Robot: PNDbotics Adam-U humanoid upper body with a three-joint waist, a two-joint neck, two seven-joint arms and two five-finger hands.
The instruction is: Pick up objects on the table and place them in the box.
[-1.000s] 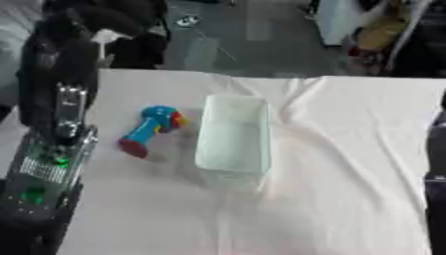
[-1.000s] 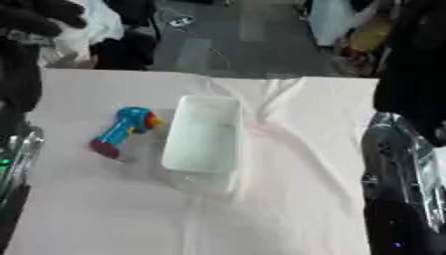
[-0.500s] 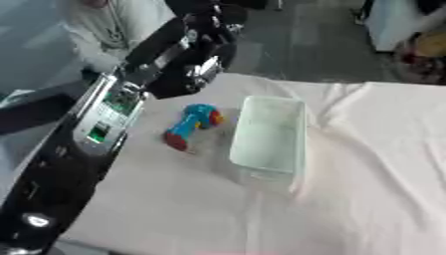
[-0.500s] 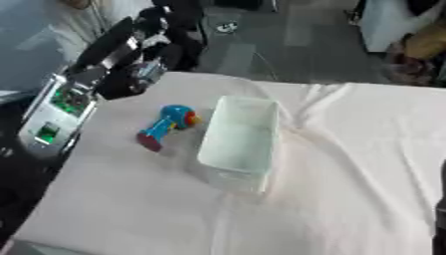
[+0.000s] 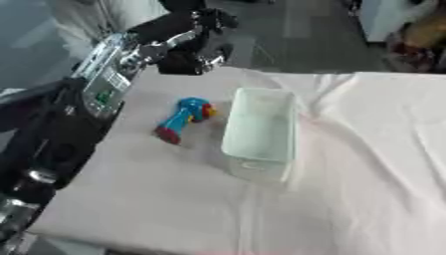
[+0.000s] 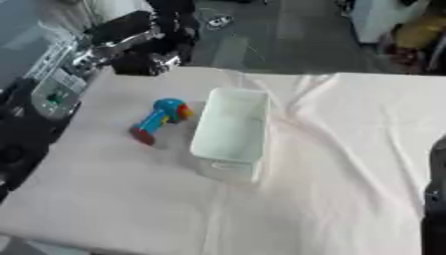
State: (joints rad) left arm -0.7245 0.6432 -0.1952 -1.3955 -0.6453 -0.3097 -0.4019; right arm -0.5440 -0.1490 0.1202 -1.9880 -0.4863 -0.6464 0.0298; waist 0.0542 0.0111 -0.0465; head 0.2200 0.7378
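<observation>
The robot's black and silver left arm (image 5: pixel 96 94) reached in from the left edge, with a green light showing on its forearm. Its left hand (image 5: pixel 196 47) hung over the far left corner of the table, fingers spread and holding nothing. Just nearer than the hand, a small blue plastic toy with a red end and an orange and yellow head (image 5: pixel 181 119) lay on the pale pink cloth-covered table (image 5: pixel 348 199). Just right of the toy stood a long pale green translucent plastic box (image 5: pixel 259 130), apart from it. At the right edge, a dark part of the right arm (image 6: pixel 434 199) showed; whether that hand was spread or closed could not be told.
</observation>
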